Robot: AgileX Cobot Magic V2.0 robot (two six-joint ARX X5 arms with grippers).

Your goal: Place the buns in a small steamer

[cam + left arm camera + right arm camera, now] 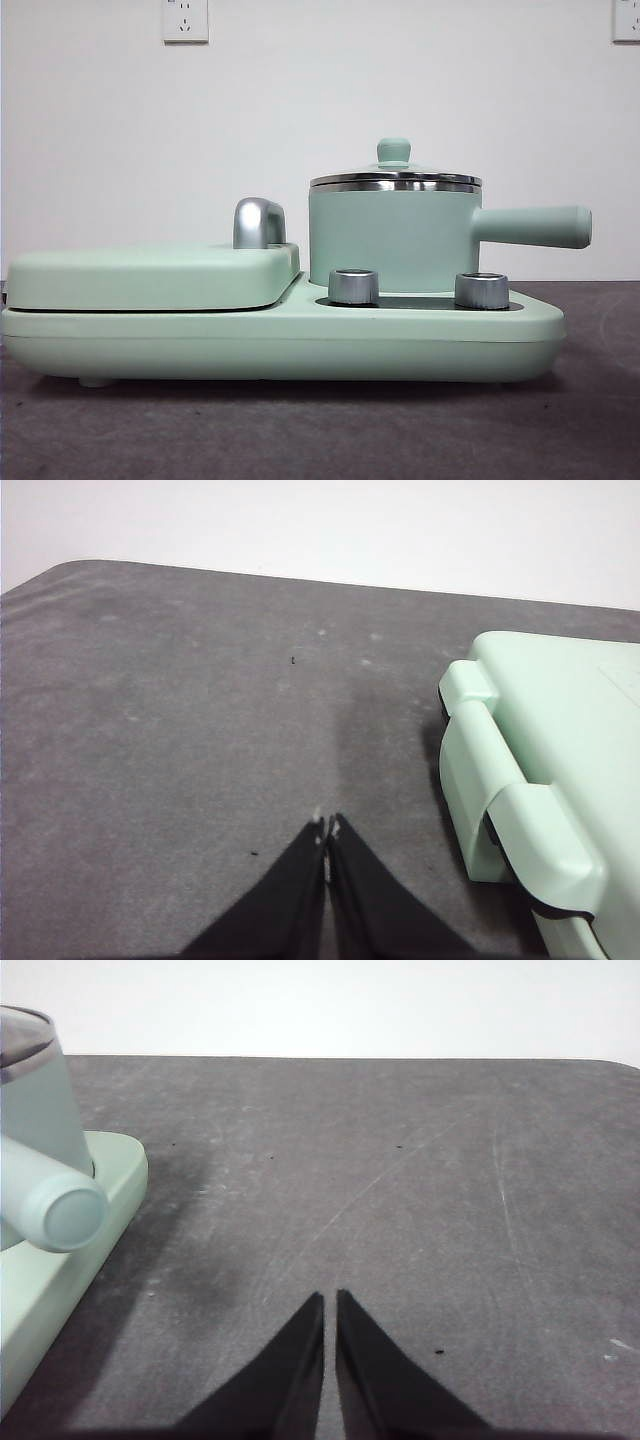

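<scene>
Small steamer (395, 235) sits lidded; left fingers (327, 827) pressed together; right fingers (330, 1298) nearly together, both empty.

You are looking at a small steamer (390, 238) with a smooth, matt mint-green body, a polished steel rim (395, 182) that shines like a mirror, and a clear glass lid with a matt green knob (394, 151). Its side handle (535, 226), pointing to 3 o'clock, has the same smooth satin coat. At 9 o'clock of the pot, your griddle lid (150, 275) looks like matt painted plastic, and its handle (258, 222) is glossy chrome. The two dials (353, 286) at 6 o'clock are brushed metal. The base (280, 345) is smooth with a soft sheen. The table (180, 730) is dark grey, felt-like, rough and scuffed. Both grippers' jaws look matt black.
</scene>
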